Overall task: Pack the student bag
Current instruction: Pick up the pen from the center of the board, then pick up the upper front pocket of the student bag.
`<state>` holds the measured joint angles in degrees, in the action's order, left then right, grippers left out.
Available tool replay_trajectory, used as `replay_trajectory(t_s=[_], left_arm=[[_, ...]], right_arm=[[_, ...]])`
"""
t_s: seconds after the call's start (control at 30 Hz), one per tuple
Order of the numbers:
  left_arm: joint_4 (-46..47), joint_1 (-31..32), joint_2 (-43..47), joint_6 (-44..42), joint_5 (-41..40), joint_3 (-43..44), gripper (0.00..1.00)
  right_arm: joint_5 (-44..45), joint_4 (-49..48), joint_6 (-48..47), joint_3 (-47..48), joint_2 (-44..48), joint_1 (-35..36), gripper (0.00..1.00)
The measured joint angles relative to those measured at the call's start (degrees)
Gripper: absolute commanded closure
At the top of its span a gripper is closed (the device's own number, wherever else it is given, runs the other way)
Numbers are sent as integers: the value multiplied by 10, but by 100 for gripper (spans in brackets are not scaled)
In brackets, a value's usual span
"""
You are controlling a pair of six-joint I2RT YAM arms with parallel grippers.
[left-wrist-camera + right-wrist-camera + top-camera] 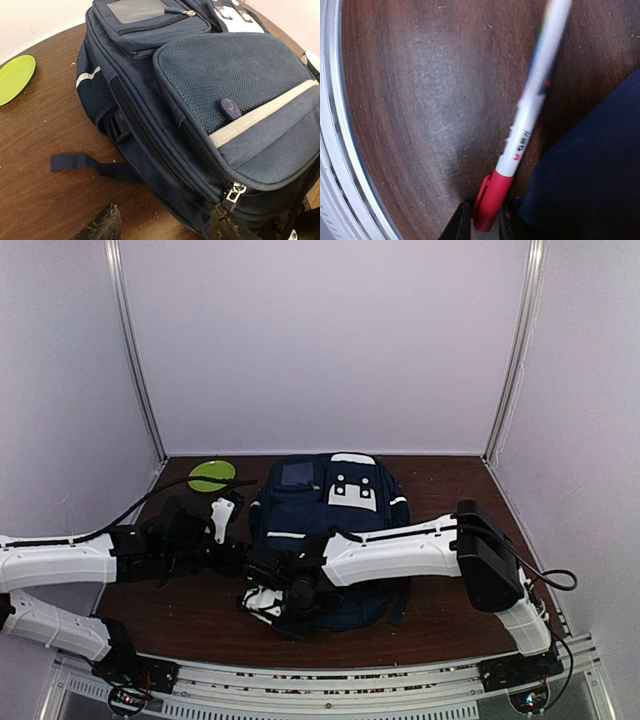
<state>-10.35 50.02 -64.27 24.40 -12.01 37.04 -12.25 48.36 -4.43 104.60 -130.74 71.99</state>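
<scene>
1. My right end effector (482, 222) is clamped on the red cap (490, 197) of a white pen (532, 110).
2. My left end effector (162, 227) stands spread open.
3. The student bag (200, 100) lies on the desk (45, 165), directly ahead of the left end effector and just beside the right one.

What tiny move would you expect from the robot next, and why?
Probably the left pincer should ease forward onto the zip pull just ahead of its open jaws. The right pincer already grips the red-capped pen beside the student bag, yet the zips in view look closed, so the pen has no way in.
</scene>
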Motion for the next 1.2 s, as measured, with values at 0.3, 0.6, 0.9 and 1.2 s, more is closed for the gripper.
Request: replay_trajectory(t_s=[0.3,0.6,0.9,1.2], left_arm=[[-5,0,9,2,-13,-4,36],[-22,0,86,-5,-39,-4,40],[-21,2,75,-101,4,30,45],[-50,65,-60,-275,23,191,46]], right_arm=[[44,-10,8,10,-5,8,100],[30,-44,-32,-146,134,-5,100],[-3,-40,-134,-312,372,-21,100],[3,-12,-207,-481,591,-89,100]])
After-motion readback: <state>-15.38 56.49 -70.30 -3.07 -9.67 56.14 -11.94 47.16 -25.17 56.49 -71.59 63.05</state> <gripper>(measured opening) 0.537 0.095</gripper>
